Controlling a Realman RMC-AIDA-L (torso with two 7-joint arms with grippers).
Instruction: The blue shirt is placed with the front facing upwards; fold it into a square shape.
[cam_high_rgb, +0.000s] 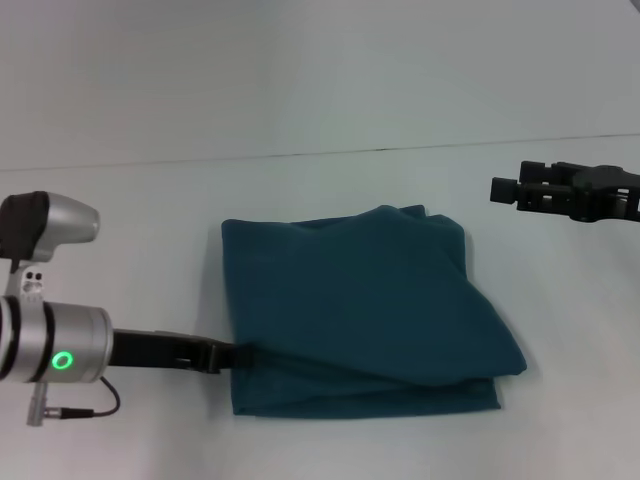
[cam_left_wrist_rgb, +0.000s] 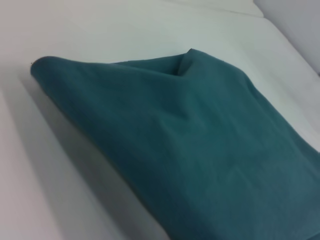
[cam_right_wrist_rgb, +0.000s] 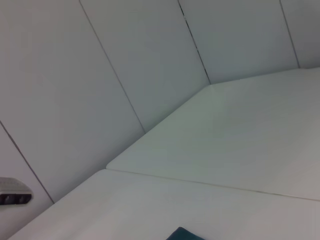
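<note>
While left gripper (cam_high_rgb: 238, 352) touches folded blue shirt (cam_high_rgb: 365, 305), right gripper (cam_high_rgb: 500, 189) hovers apart.

From the head we look forward and down across the white table (cam_high_rgb: 330, 100). Our left wrist camera sits low and close beside the blue shirt (cam_left_wrist_rgb: 200, 145), facing along its folds. Our right wrist camera faces outward toward the wall panels (cam_right_wrist_rgb: 100, 75), catching only the shirt's corner.

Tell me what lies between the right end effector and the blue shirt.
Nothing: in the head view only bare white table separates the right end effector from the folded blue shirt.
</note>
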